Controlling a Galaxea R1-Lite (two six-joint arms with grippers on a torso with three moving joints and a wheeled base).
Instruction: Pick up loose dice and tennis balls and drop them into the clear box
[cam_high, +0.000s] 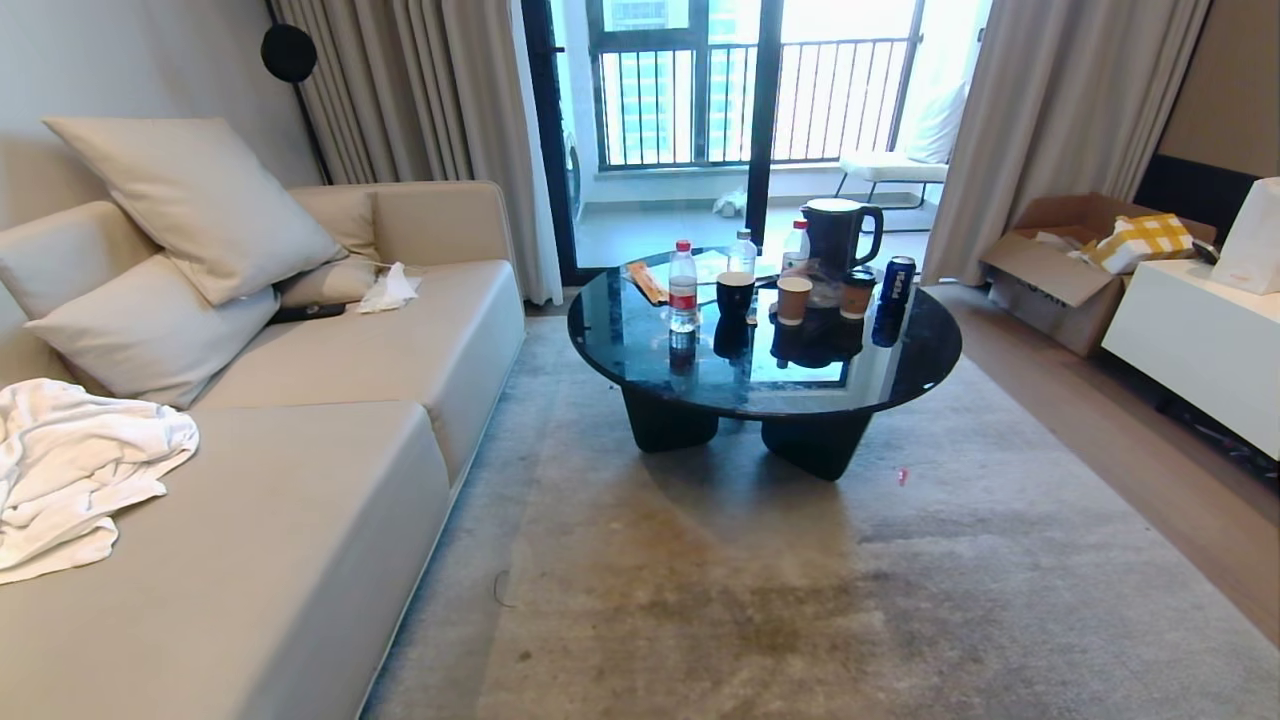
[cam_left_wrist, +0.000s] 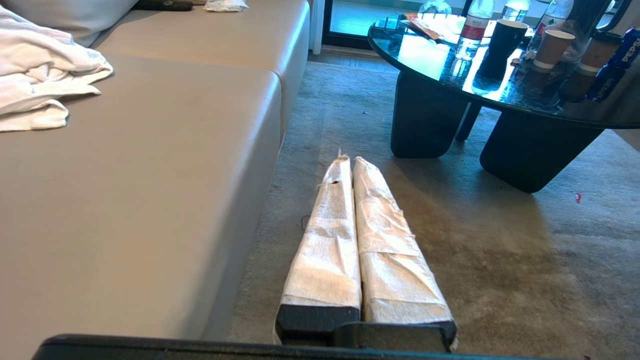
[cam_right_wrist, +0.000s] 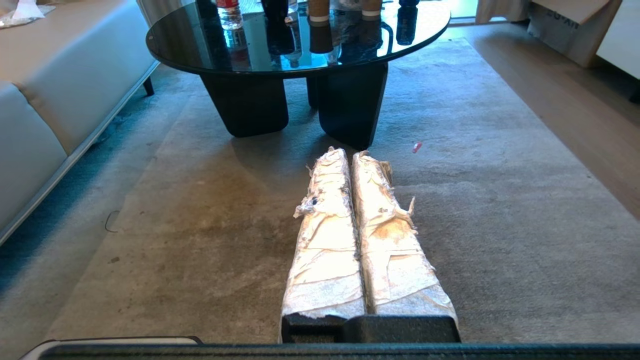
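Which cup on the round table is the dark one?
The black cup, standing just right of the red-labelled water bottle. The other two, the paper cup and the lidded paper cup, are brown and stand nearer the blue can.

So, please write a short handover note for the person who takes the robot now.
Left gripper: fingers shut, empty, over the carpet beside the sofa.
Right gripper: fingers shut, empty, over the carpet facing the round black table.
Dice, tennis balls and clear box: none visible in any view; the table holds only drinks, a kettle and a flat orange packet.
Done: nothing to see.
Left: find the things, then collect everything.
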